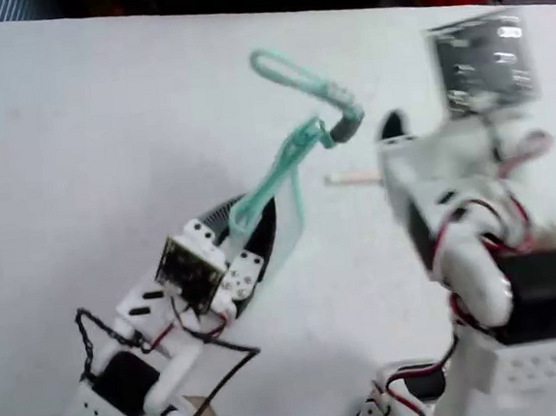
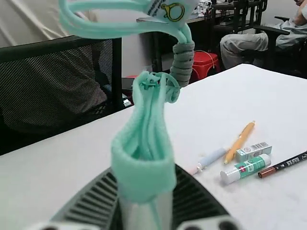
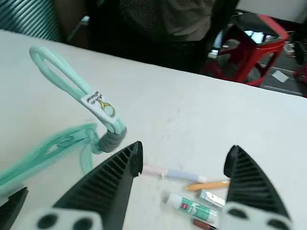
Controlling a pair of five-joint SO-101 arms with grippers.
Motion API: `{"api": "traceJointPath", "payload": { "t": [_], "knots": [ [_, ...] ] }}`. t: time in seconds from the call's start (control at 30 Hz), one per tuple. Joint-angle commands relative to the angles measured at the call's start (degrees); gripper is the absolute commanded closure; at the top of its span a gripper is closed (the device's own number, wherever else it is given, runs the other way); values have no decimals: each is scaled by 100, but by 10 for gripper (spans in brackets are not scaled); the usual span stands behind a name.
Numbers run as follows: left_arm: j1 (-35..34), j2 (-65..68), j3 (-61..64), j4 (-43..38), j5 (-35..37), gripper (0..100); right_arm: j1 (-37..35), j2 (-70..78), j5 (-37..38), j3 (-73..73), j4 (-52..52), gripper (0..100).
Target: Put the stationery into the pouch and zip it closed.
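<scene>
High view:
- White table (image 1: 77, 138). Its far edge runs along the top of the view; wide bare surface lies left of the arms.
- The left gripper (image 1: 250, 220) sits near mid-table, its fingers pinching the mint-green pouch (image 1: 280, 174). The pouch stretches away from the gripper, toward the far edge.
- The strap loop (image 1: 291, 73) ends well short of the far edge.
- The right arm (image 1: 476, 249) is blurred and covers the table on the right side. Only the end of a pale pen (image 1: 351, 177) pokes out beside it.

Left wrist view:
- The jaws are closed on the bunched end of the pouch, held upright. The strap is cut off at the frame edge.
- The stationery lies close together on open table beyond, well apart from the pouch: orange pen (image 2: 240, 141), small boxed eraser (image 2: 253, 151), glue stick (image 2: 244, 167), dark pen (image 2: 283, 165). The dark pen runs out of frame.
- The table's far edge is close behind the pouch, with chairs past it.

Right wrist view:
- The right gripper (image 3: 186, 152) has its fingers spread wide and holds nothing.
- The stationery cluster shows on the table in the gap between the fingers.
- The pouch lies off to one side, partly cut off.
- The dark pen is barely visible at the frame edge.
</scene>
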Motion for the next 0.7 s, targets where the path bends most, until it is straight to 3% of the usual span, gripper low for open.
{"api": "traceJointPath", "payload": {
  "t": [0.0,0.27,0.4,0.47,0.67],
  "knots": [
    [-356,655,-158,-387,352,976,813,716,18,-281,84,726],
    [-611,743,114,-448,378,976,2035,2967,985,-308,57,784],
    [-558,743,185,-448,378,976,2264,3292,1960,-255,251,838],
    [-558,743,185,-440,378,974,2273,3301,2725,-255,462,839],
    [-567,743,185,-404,378,973,2519,3327,6268,967,523,839]
  ]
}}
